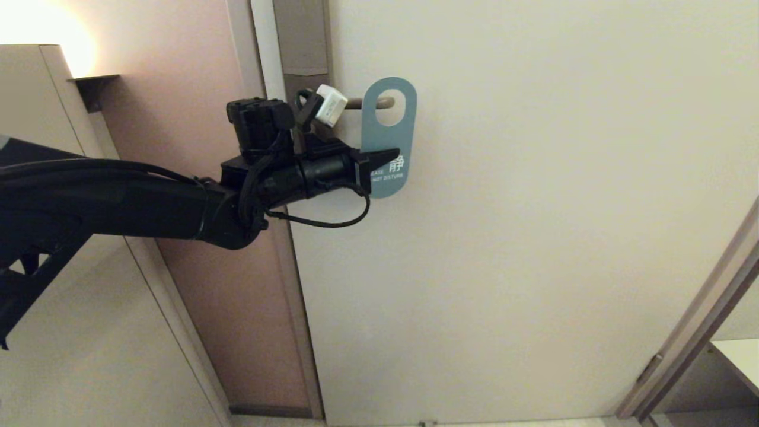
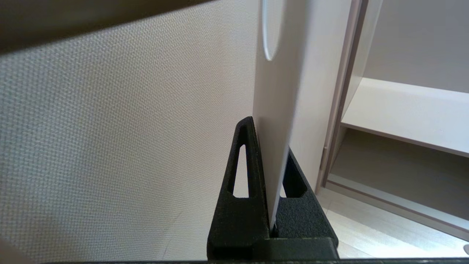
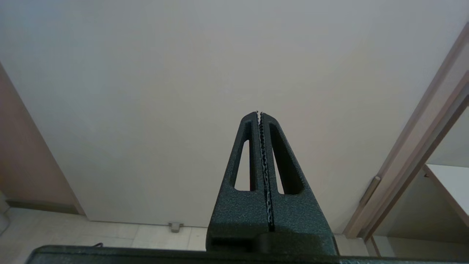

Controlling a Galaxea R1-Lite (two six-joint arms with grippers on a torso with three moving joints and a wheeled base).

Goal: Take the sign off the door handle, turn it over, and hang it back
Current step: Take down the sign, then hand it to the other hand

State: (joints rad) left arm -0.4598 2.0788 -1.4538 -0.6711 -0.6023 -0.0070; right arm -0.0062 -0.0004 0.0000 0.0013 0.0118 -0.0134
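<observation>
Blue card, thin, stiff and probably light: the sign (image 1: 388, 133) hangs on the handle (image 1: 370, 103), left gripper (image 1: 385, 157) jaws pinching its left edge; right gripper (image 3: 259, 114) jaws pressed together.

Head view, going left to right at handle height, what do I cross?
Lit cabinet corner → pink wall → door frame edge → left gripper, shut on the blue sign hanging on the door handle → bare door.
</observation>
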